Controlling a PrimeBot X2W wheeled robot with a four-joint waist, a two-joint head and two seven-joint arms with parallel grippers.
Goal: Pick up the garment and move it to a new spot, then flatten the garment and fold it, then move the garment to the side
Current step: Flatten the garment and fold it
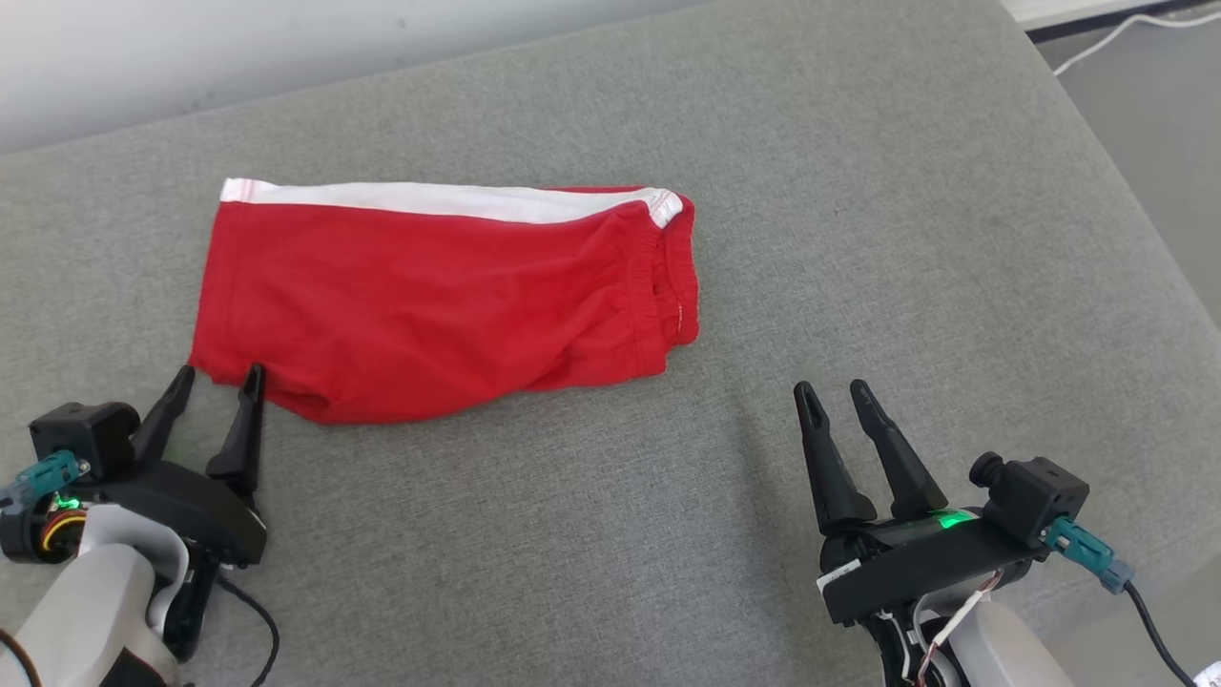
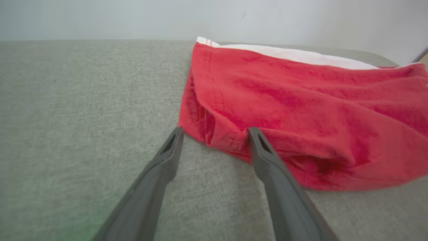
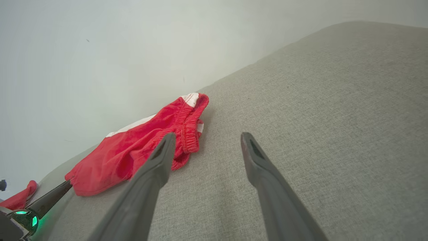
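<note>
One pair of red shorts (image 1: pixel 429 296) lies at the upper left of the grey couch (image 1: pixel 858 239). There are two grippers. The left gripper (image 1: pixel 220 374), lower left, has its fingers wide apart at the shorts' corner, holding nothing. The right gripper (image 1: pixel 832 389), lower right, is open and empty.

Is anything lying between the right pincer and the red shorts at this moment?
No. In the head view the stretch from the right pincer to the red shorts is bare grey upholstery.
</note>
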